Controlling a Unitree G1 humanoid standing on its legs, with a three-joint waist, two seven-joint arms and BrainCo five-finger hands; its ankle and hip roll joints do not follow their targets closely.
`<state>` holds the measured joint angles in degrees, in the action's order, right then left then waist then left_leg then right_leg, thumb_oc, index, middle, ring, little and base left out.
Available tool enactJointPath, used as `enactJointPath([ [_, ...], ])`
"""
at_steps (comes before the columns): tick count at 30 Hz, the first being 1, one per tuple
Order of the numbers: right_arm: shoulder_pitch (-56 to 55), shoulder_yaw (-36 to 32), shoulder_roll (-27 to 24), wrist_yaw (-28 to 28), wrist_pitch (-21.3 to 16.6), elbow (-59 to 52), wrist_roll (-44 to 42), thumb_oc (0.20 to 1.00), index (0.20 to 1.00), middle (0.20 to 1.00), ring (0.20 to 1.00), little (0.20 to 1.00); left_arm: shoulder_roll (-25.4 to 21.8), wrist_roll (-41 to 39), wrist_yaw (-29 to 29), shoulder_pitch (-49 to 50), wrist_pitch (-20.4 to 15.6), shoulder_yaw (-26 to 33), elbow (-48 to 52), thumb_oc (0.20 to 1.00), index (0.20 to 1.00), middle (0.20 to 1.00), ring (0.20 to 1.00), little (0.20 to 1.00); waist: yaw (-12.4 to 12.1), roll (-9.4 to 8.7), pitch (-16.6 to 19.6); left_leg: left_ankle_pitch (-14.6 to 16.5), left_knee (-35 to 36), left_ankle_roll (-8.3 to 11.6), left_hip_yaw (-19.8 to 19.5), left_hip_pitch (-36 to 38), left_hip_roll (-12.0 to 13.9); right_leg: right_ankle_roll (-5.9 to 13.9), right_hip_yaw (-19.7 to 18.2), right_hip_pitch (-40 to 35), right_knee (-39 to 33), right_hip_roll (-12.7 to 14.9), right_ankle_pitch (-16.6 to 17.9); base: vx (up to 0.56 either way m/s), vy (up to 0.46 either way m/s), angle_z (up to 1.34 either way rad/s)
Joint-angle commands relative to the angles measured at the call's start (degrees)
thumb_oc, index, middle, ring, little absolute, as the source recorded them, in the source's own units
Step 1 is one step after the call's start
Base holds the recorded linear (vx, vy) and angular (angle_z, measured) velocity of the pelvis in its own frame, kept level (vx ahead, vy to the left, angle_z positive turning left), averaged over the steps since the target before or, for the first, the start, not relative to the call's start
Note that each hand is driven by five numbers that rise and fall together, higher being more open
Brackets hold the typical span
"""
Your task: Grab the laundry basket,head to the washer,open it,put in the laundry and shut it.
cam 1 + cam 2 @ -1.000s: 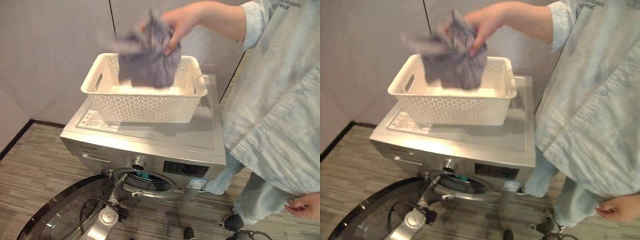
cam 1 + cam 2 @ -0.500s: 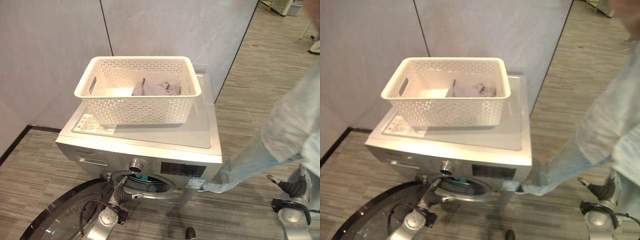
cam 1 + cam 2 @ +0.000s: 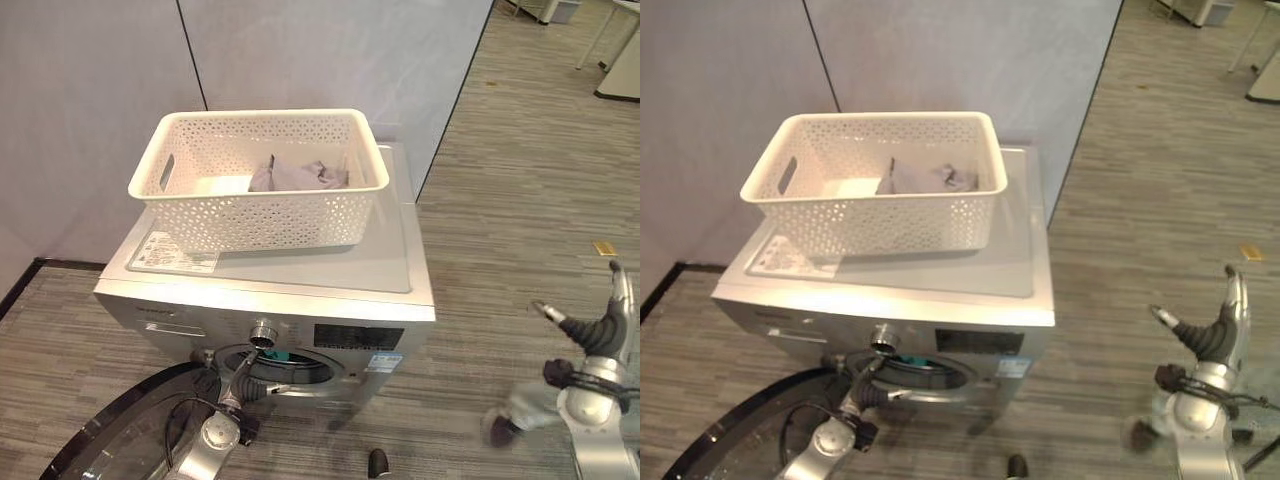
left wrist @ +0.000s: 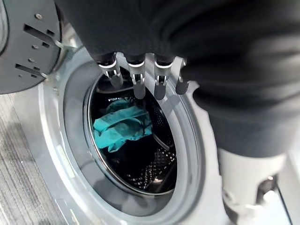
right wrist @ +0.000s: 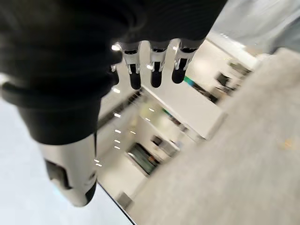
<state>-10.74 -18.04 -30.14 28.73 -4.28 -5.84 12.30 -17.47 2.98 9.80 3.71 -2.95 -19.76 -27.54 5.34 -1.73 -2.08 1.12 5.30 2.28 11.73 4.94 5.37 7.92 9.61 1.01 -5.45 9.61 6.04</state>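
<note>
Laundry basket point(image 3: 250, 215) atop washer point(image 3: 300, 270), perhaps centred

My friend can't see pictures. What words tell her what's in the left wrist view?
The left hand hangs with relaxed fingers before the washer, looking into its open dark drum, where a teal cloth lies.

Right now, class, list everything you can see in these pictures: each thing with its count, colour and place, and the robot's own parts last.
Washer: one, silver, against the grey wall, door opening uncovered.
Washer door: one, dark glass, swung open low in front.
Laundry basket: one, cream, perforated, on top of the washer.
Grey garment: one, inside the basket.
Teal cloth: one, inside the drum.
Left hand: one, silver with dark tips, fingers straight, at the drum opening.
Right hand: one, open, raised over the floor, right of the washer.
</note>
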Motion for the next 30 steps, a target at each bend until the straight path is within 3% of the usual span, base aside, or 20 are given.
enactJointPath([
  [1,7.27,-4.66,-7.17,1.54,-3.81,-1.12,1.53,1.0,1.0,1.0,1.0,1.0,-0.97,2.4,-0.34,-5.39,-2.21,0.61,-0.89,1.0,1.0,1.0,1.0,1.0,-1.41,-1.34,-0.01,3.05,-0.37,-1.52,-4.25,0.39,0.53,0.95,2.33,-2.51,3.97,0.17,-6.09,0.0,0.0,0.0],
  [8,24.75,2.03,-19.92,0.71,-6.43,0.79,-3.12,1.0,1.0,1.0,1.0,1.0,-1.89,1.62,-1.85,-4.83,-2.96,-2.23,-0.96,1.0,1.0,1.0,1.0,1.0,-4.51,-2.92,0.14,2.71,-0.38,-1.29,-5.45,-0.3,0.4,0.92,3.84,-3.42,3.17,0.29,-6.02,-0.01,0.004,0.01],
  [9,30.42,5.42,-22.9,-0.28,-6.65,1.63,-4.41,1.0,1.0,1.0,1.0,1.0,-2.14,1.2,-2.08,-4.76,-3.09,-3.57,-1.17,1.0,1.0,1.0,1.0,1.0,-5.89,-3.86,0.14,2.53,-0.41,-1.16,-5.86,-0.63,0.39,0.93,4.38,-3.49,3.16,0.35,-5.95,-0.03,0.014,0.04],
  [12,38.9,11.19,-26.06,-1.59,-7.26,4.67,-7.91,1.0,1.0,1.0,1.0,1.0,-1.83,0.36,-2.34,-4.96,-3.19,-4.32,-1.79,1.0,1.0,1.0,1.0,1.0,-6.54,-4.72,-0.02,2.36,-0.49,-1.04,-6.4,-0.99,0.39,0.89,5.1,-3.69,3.05,0.45,-5.87,-0.02,0.005,0.16],
  [13,47.29,17.2,-29.42,-4.22,-7.48,7.84,-11.94,1.0,1.0,1.0,1.0,1.0,-2.34,-0.42,-2.94,-4.85,-3.21,-4.94,-2.18,1.0,1.0,1.0,1.0,1.0,-7.49,-5.78,-0.01,2.22,-0.59,-0.87,-6.81,-1.4,0.4,0.83,5.81,-3.89,2.96,0.48,-5.83,-0.01,0.012,0.25],
  [14,47.87,17.71,-29.48,-4.18,-7.57,8.14,-12.0,1.0,1.0,1.0,1.0,1.0,-2.22,-0.42,-2.95,-4.85,-3.21,-4.76,-2.19,1.0,1.0,1.0,1.0,1.0,-7.31,-5.66,-0.05,2.21,-0.59,-0.88,-6.83,-1.4,0.39,0.83,5.83,-3.91,2.96,0.48,-5.83,-0.01,0.011,0.16],
  [15,54.71,22.85,-30.36,-6.3,-7.16,12.04,-16.75,1.0,1.0,1.0,1.0,1.0,-3.26,-1.51,-3.26,-4.54,-3.28,-5.53,-2.49,1.0,1.0,1.0,1.0,1.0,-8.89,-7.13,-0.04,2.1,-0.73,-0.72,-7.31,-1.79,0.46,0.72,6.36,-4.07,2.96,0.45,-5.81,-0.01,0.006,0.06],
  [16,60.75,27.93,-30.76,-7.9,-7.1,15.58,-19.77,1.0,1.0,1.0,1.0,1.0,-3.31,-2.07,-3.45,-4.59,-3.18,-5.17,-2.63,1.0,1.0,1.0,1.0,1.0,-8.83,-7.33,-0.18,2.11,-0.97,-0.67,-7.43,-2.01,0.43,0.71,6.54,-4.1,3.0,0.5,-5.84,-0.01,0.006,0.04],
  [17,61.37,28.49,-30.76,-7.88,-7.19,15.87,-19.84,1.0,1.0,1.0,1.0,1.0,-3.15,-2.06,-3.46,-4.59,-3.18,-5.0,-2.63,1.0,1.0,1.0,1.0,1.0,-8.65,-7.19,-0.21,2.12,-0.99,-0.67,-7.45,-2.02,0.43,0.72,6.56,-4.11,3.01,0.5,-5.84,0.0,0.001,0.12],
  [18,64.7,31.58,-31.17,-9.73,-6.3,18.48,-21.84,1.0,1.0,1.0,1.0,1.0,-3.98,-2.66,-3.84,-4.42,-3.1,-5.37,-2.76,1.0,1.0,1.0,1.0,1.0,-9.64,-8.22,-0.21,2.07,-1.21,-0.59,-7.79,-2.25,0.52,0.67,6.92,-4.19,3.04,0.44,-5.8,0.0,-0.006,0.2],
  [19,73.19,38.71,-30.81,-12.24,-5.72,24.9,-26.34,1.0,1.0,1.0,1.0,1.0,-4.8,-3.5,-3.93,-4.11,-3.3,-5.32,-2.63,1.0,1.0,1.0,1.0,1.0,-10.55,-9.18,-0.37,2.13,-1.7,-0.49,-8.19,-2.74,0.5,0.59,7.4,-4.31,3.07,0.46,-5.76,0.0,-0.006,0.2],
  [20,74.92,40.23,-30.69,-12.32,-6.01,25.86,-26.69,1.0,1.0,1.0,1.0,1.0,-4.43,-3.54,-3.94,-4.12,-3.29,-4.96,-2.59,1.0,1.0,1.0,1.0,1.0,-10.16,-8.83,-0.45,2.16,-1.79,-0.49,-8.23,-2.81,0.47,0.59,7.43,-4.31,3.06,0.5,-5.77,-0.01,-0.001,0.15],
  [21,81.04,45.97,-30.17,-15.8,-5.08,32.27,-30.46,1.0,1.0,1.0,1.0,1.0,-5.62,-4.16,-3.97,-4.46,-3.41,-5.38,-2.74,1.0,1.0,1.0,1.0,1.0,-11.52,-10.39,-0.7,2.04,-2.29,-0.27,-8.8,-3.51,0.55,0.54,8.08,-4.37,3.08,0.42,-5.81,0.0,0.0,0.08],
  [23,85.27,50.05,-29.76,-17.63,-5.02,35.05,-32.42,1.0,1.0,1.0,1.0,1.0,-5.54,-4.32,-4.14,-4.74,-3.39,-4.98,-2.71,1.0,1.0,1.0,1.0,1.0,-11.56,-10.41,-1.01,2.08,-2.74,-0.23,-9.19,-4.03,0.57,0.47,8.42,-4.36,3.1,0.43,-5.84,0.0,-0.01,0.24],
  [24,88.84,55.55,-29.45,-21.9,-3.7,38.03,-34.89,1.0,1.0,1.0,1.0,1.0,-6.36,-4.43,-4.86,-4.89,-3.53,-4.97,-2.52,1.0,1.0,1.0,1.0,1.0,-12.38,-11.71,-1.36,2.02,-3.19,0.01,-10.01,-4.82,0.88,0.38,9.24,-4.46,3.0,0.28,-5.84,0.01,-0.019,0.35],
  [30,92.39,63.81,-28.83,-27.79,-1.6,42.79,-37.02,1.0,1.0,1.0,1.0,1.0,-6.9,-5.73,-5.88,-4.9,-3.53,-4.44,-2.0,1.0,1.0,1.0,1.0,1.0,-13.81,-13.73,-2.75,1.69,-4.11,0.38,-12.09,-7.16,1.18,0.24,11.39,-4.53,2.63,-0.16,-6.08,0.0,-0.021,0.3],
])
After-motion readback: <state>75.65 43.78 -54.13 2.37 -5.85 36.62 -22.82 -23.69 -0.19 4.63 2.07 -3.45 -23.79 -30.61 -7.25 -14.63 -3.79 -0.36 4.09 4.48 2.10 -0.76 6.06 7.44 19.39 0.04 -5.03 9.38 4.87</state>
